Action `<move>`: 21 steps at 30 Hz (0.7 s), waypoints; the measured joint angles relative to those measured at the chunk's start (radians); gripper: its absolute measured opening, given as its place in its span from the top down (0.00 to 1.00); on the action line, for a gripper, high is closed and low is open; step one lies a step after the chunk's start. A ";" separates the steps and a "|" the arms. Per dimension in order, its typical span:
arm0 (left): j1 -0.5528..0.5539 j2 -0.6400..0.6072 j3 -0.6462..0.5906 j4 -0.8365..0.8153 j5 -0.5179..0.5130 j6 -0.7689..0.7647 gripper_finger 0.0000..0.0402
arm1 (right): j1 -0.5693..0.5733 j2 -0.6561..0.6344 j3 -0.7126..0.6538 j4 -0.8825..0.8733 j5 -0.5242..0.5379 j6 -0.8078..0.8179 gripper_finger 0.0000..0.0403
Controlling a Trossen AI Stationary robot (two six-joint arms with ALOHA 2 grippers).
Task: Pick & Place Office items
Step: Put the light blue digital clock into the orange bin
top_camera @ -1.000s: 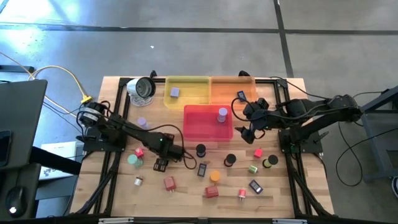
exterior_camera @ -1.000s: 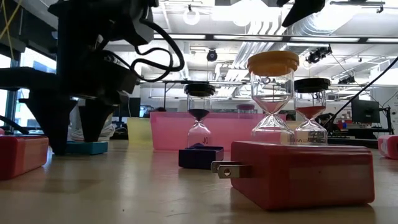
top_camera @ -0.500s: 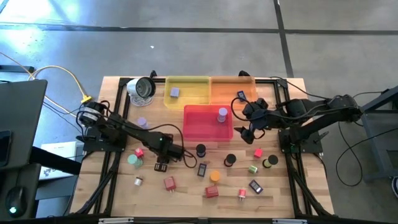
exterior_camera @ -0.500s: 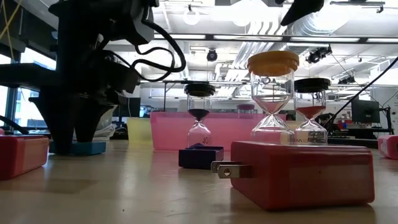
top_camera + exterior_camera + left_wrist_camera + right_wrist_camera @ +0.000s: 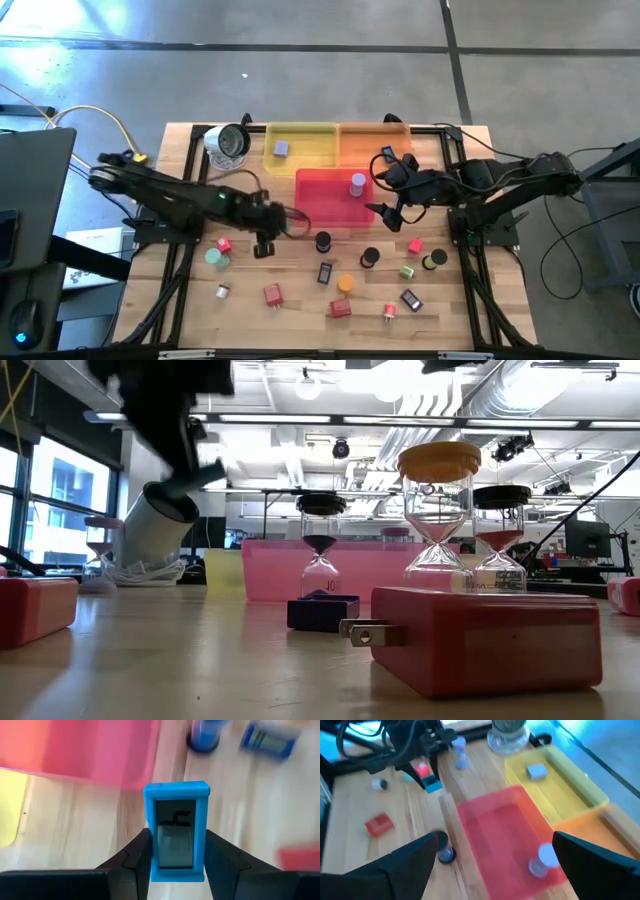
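My left gripper [image 5: 265, 244] hangs over the table just near-left of the pink tray [image 5: 310, 205], shut on a blue-framed rectangular piece with a dark face [image 5: 176, 832]; the piece also shows in the right wrist view [image 5: 432, 785]. My right gripper [image 5: 386, 203] hovers open over the pink tray's right end, its fingers far apart [image 5: 490, 865]. A lilac cylinder [image 5: 357, 183] stands in the pink tray and a grey block [image 5: 282, 149] lies in the yellow tray [image 5: 305, 158]. Several small items lie on the near half of the table. My left gripper pinches the blue piece by its two long sides [image 5: 149, 822] between its two fingers, at the end nearer the wrist. The fingers slant down from the table's left, along the piece. The piece is lifted clear of the table, its dark face toward the wrist camera.
An orange tray [image 5: 372, 150] stands right of the yellow one. A round silver-rimmed object [image 5: 229, 142] sits at the far left. Black cylinders [image 5: 322, 242], [image 5: 369, 258], an orange one [image 5: 345, 283] and red blocks [image 5: 272, 294], [image 5: 340, 308] lie near the front.
My left gripper has shut on the blue piece where it lay on the table, then risen with it and gone toward the far edge and the pink tray, rolling its wrist. The piece is now lifted clear. My right gripper has tipped a little.
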 joint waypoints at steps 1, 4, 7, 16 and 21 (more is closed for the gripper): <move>0.005 -0.032 0.000 0.018 -0.009 -0.025 0.68 | 0.000 0.003 0.000 0.022 0.000 -0.002 0.05; 0.024 -0.114 0.001 0.137 -0.025 -0.079 0.68 | 0.000 0.011 0.000 0.080 -0.018 -0.019 0.05; 0.038 -0.172 0.001 0.320 -0.028 -0.085 0.68 | -0.002 0.030 0.000 0.144 -0.060 -0.058 0.05; 0.049 -0.173 0.005 0.869 0.007 0.074 0.68 | -0.002 0.084 -0.001 0.430 -0.085 -0.330 0.05; 0.049 -0.156 0.003 0.871 0.019 0.128 0.68 | -0.002 0.112 -0.001 0.662 -0.070 -0.385 0.05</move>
